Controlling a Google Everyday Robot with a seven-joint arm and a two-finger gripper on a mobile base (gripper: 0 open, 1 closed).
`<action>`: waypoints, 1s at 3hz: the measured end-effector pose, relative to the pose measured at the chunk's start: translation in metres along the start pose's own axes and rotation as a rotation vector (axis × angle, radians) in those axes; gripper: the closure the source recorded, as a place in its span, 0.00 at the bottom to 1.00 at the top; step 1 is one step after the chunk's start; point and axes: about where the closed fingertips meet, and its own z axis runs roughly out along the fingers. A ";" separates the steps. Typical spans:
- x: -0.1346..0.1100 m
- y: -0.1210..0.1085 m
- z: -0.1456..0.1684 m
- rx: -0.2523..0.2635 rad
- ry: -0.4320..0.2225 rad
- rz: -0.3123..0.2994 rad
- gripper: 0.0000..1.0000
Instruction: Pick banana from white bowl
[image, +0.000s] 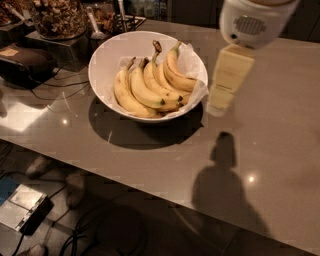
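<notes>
The white bowl (100, 67) stands on the grey table at the upper left, lined with crumpled white paper. It holds several yellow bananas. The banana (176, 76) with the pale yellow-green stem lies rightmost in the bowl, curved, with its stem pointing up and back. The other bananas (137, 90) to its left have dark brown stem tips. My gripper (219, 102) hangs from the white arm at the top right. It points down just right of the bowl's rim, above the table, apart from the bananas and holding nothing.
A glass jar of granola (56, 17), a scoop (95, 26) and a wire rack (127, 20) stand behind the bowl. A black device (25, 62) with a cable sits at the left. The table's front edge runs diagonally; cables and a box (20, 210) lie on the floor below.
</notes>
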 end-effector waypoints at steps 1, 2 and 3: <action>-0.011 -0.004 -0.002 0.025 -0.028 0.054 0.00; -0.030 -0.009 0.004 0.005 -0.079 0.098 0.00; -0.053 -0.020 0.011 -0.018 -0.088 0.156 0.00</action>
